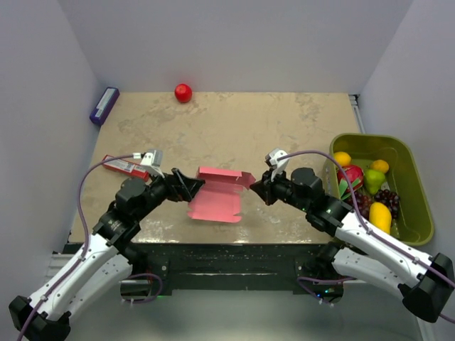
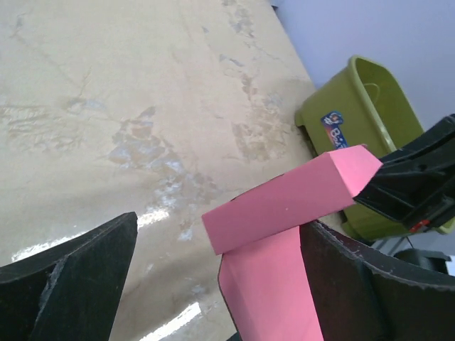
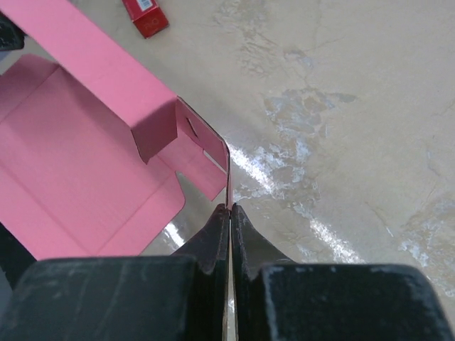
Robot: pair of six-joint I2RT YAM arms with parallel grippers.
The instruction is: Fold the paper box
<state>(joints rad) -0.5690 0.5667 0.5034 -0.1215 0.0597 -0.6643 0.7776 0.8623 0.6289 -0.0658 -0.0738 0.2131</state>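
Top external: paper box (image 1: 213, 204) lengthwise left-right

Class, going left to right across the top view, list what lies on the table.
In order: purple box → red packet → red ball → paper box → green bin.
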